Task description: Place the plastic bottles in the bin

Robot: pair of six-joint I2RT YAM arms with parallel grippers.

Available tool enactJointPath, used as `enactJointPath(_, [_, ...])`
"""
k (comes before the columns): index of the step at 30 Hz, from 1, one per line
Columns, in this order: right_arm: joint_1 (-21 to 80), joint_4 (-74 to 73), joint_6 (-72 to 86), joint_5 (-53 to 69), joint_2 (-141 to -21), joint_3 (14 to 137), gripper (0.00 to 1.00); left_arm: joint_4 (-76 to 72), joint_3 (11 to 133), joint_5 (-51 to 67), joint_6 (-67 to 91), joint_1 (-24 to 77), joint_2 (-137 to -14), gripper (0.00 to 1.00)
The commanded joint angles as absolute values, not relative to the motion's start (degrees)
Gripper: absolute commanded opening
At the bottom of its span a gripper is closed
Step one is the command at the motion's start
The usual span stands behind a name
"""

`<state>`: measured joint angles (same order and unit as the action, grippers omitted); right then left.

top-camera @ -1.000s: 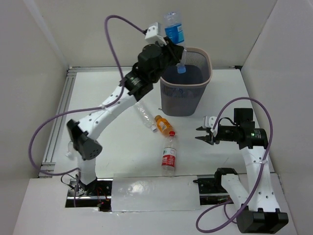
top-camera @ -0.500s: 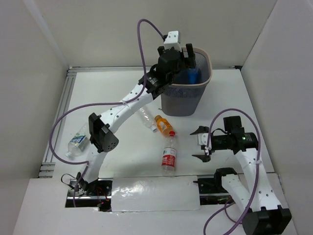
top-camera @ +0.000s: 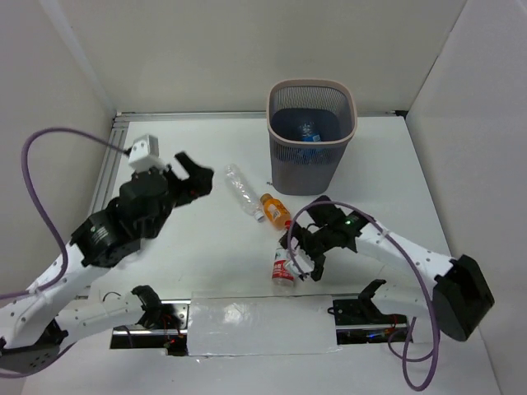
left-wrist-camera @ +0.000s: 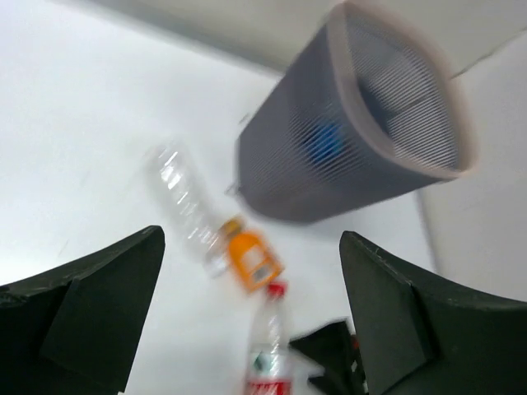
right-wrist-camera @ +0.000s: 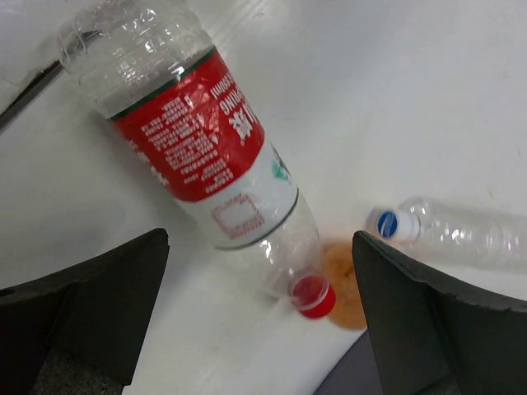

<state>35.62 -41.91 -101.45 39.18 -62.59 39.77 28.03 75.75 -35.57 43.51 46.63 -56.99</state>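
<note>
The bin point(top-camera: 311, 83) stands at the back of the table, with a blue-labelled bottle point(top-camera: 309, 132) lying inside it. On the table lie a clear unlabelled bottle point(top-camera: 241, 189), an orange bottle point(top-camera: 276, 210) and a red-labelled bottle point(top-camera: 285, 263). My right gripper point(top-camera: 298, 251) hangs open just above the red-labelled bottle point(right-wrist-camera: 198, 140), its fingers either side of the neck near the red cap point(right-wrist-camera: 313, 296), not touching. My left gripper point(top-camera: 188, 174) is open and empty, left of the clear bottle point(left-wrist-camera: 183, 206). The left wrist view is blurred.
White walls close in the table on the left, back and right. A metal rail point(top-camera: 105, 177) runs along the left edge. The bin point(left-wrist-camera: 354, 123) stands just behind the orange bottle point(left-wrist-camera: 251, 259).
The left gripper let go of the blue-labelled bottle into the bin, then swung back to the near left. The right gripper opened and moved left over the red-labelled bottle.
</note>
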Motion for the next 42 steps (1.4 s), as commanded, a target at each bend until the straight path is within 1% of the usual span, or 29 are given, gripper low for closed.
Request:
enactJointPath(1, [42.08,-32.61,-103.18,30.42,-67.66,40.08,0.99,50.50,64.97,-40.25,61.58,46.76,-50.23,1.00])
enactJointPath(2, [42.88,-32.00,-103.18,28.76,-70.46,40.69,0.99,53.84,62.43,-41.30,67.44,46.24,-48.53,1.00])
enactJointPath(3, [43.59,-30.77,-103.71,28.04,-71.71,40.69,0.99,58.92,61.45,-41.31,69.76,46.23,-47.30,1.00])
enactJointPath(7, [45.62,-30.15,-105.99,25.58,-77.07,40.69,0.99,65.72,59.50,-41.31,75.49,45.70,-45.18,1.00])
enactJointPath(9, [46.23,-30.15,-106.00,25.58,-79.53,40.69,0.95,67.67,58.97,-40.69,77.60,45.70,-45.18,1.00])
enactJointPath(10, [46.23,-30.15,-106.00,25.58,-80.06,40.69,0.87,68.28,58.97,-40.69,78.22,45.70,-45.18,1.00])
enactJointPath(12, [46.23,-30.76,-106.00,25.58,-80.59,40.69,0.75,69.69,58.37,-40.17,79.71,45.70,-45.18,1.00])
enactJointPath(13, [46.23,-32.76,-106.00,26.10,-80.60,41.22,0.63,69.70,58.36,-40.17,80.33,45.70,-45.18,1.00])
enactJointPath(14, [46.23,-34.26,-106.00,26.89,-79.99,41.83,0.57,70.39,57.84,-40.17,80.85,45.70,-45.18,1.00])
enactJointPath(16, [46.23,-38.30,-105.47,30.48,-79.11,45.60,0.48,70.40,57.30,-40.17,81.38,45.18,-44.65,1.00])
enactJointPath(17, [46.23,-42.24,-104.86,32.06,-78.14,47.36,0.41,70.40,57.30,-40.17,81.39,45.18,-44.13,1.00])
enactJointPath(18, [46.23,-44.19,-103.11,36.17,-76.74,51.46,0.39,70.40,56.70,-40.17,81.39,45.18,-44.12,1.00])
enactJointPath(20, [47.10,-47.19,-98.99,40.58,-75.24,56.14,0.37,69.79,56.69,-39.64,82.27,45.18,-42.72,1.00])
enactJointPath(21, [48.41,-47.20,-93.48,42.61,-74.71,58.69,0.37,69.79,56.17,-39.12,83.92,45.18,-42.71,1.00])
enactJointPath(22, [49.21,-47.20,-90.56,45.85,-74.19,63.67,0.37,69.79,56.16,-39.11,84.46,45.18,-42.02,1.00])
enactJointPath(23, [50.00,-45.98,-87.48,47.01,-73.48,66.07,0.37,69.79,55.55,-39.11,84.98,45.18,-42.01,1.00])
enactJointPath(24, [51.14,-44.23,-80.49,47.89,-73.48,68.18,0.37,69.79,55.55,-39.11,85.69,45.18,-41.32,1.00])
enactJointPath(25, [51.15,-42.12,-77.20,48.60,-72.69,71.77,0.37,69.79,55.55,-39.11,85.69,45.18,-40.79,1.00])
enactJointPath(26, [51.15,-37.05,-74.38,48.60,-72.08,73.20,0.37,69.79,55.55,-39.63,85.69,45.18,-40.78,1.00])
enactJointPath(27, [51.67,-33.78,-68.26,48.60,-72.07,74.52,0.37,69.79,56.07,-39.64,85.08,45.18,-40.78,1.00])
enactJointPath(30, [51.68,-21.48,-61.55,43.00,-72.07,79.97,0.37,70.31,56.60,-40.17,84.55,45.18,-40.78,1.00])
enactJointPath(32, [49.67,-14.37,-53.99,38.09,-74.69,85.13,0.37,70.31,56.60,-40.17,84.55,45.18,-42.18,1.00])
enactJointPath(34, [46.78,-11.00,-49.16,34.65,-76.63,88.93,0.37,70.31,56.60,-40.17,84.55,45.18,-42.88,1.00])
enactJointPath(35, [45.63,-9.59,-47.65,30.37,-78.73,92.51,0.37,70.31,56.60,-39.64,84.55,45.18,-43.67,1.00])
enactJointPath(36, [43.96,-8.19,-46.68,28.67,-79.79,94.29,0.37,70.31,56.60,-39.64,84.55,45.18,-44.20,1.00])
enactJointPath(38, [37.29,-7.21,-41.42,25.50,-81.99,98.24,0.37,70.31,56.08,-38.85,86.04,45.18,-45.17,1.00])
enactJointPath(39, [34.39,-7.21,-39.48,25.49,-84.09,99.31,0.39,69.79,56.07,-38.15,86.74,45.18,-45.70,1.00])
enactJointPath(40, [28.88,-7.21,-35.20,26.27,-85.07,100.10,0.41,69.26,55.20,-38.14,87.27,45.18,-46.92,1.00])
enactJointPath(42, [24.19,-8.43,-32.18,29.78,-87.62,102.12,0.43,68.73,54.67,-37.62,89.29,44.65,-48.94,1.00])
